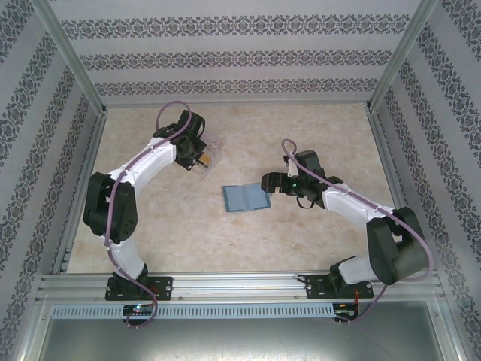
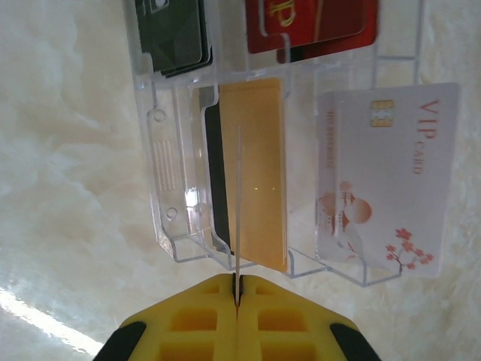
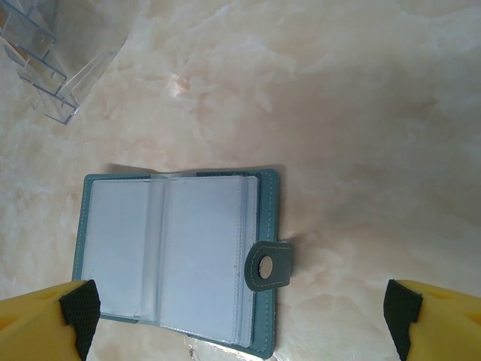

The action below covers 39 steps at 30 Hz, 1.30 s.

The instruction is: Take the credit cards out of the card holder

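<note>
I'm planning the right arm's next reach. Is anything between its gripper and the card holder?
Nothing visible stands in the way. The card holder lies open on the table, framed between the spread fingers of the right gripper in the wrist view. The clear tray sits off toward the top-left corner, apart from the holder.
</note>
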Each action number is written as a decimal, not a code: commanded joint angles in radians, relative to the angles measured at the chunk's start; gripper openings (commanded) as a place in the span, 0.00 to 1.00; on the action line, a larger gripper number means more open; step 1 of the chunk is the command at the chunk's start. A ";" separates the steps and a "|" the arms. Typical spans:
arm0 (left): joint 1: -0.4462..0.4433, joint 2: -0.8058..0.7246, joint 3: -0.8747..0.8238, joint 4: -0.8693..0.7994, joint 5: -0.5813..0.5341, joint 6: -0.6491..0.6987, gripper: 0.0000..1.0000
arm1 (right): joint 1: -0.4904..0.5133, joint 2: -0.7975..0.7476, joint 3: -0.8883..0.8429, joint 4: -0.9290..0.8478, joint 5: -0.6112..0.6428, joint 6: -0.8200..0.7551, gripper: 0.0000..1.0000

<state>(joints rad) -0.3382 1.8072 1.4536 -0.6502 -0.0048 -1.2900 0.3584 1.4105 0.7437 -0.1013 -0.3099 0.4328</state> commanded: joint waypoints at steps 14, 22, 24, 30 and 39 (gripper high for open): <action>0.017 0.065 0.085 -0.024 -0.021 -0.021 0.03 | 0.017 0.002 -0.009 0.022 0.004 -0.009 0.98; 0.022 0.115 0.153 -0.077 -0.070 -0.012 0.03 | 0.017 0.013 -0.006 0.021 0.006 -0.008 0.98; 0.022 0.116 0.156 -0.097 -0.113 -0.014 0.03 | 0.017 0.015 -0.006 0.022 0.007 -0.010 0.98; 0.025 0.116 0.151 -0.103 -0.125 -0.006 0.03 | 0.017 0.028 -0.001 0.021 0.006 -0.008 0.98; 0.025 0.079 0.126 -0.053 -0.079 0.017 0.02 | 0.018 0.039 0.003 0.019 0.001 -0.008 0.98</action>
<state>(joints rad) -0.3252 1.9102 1.5890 -0.6731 -0.0826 -1.3117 0.3649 1.4368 0.7437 -0.0963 -0.3107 0.4339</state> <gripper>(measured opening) 0.055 0.980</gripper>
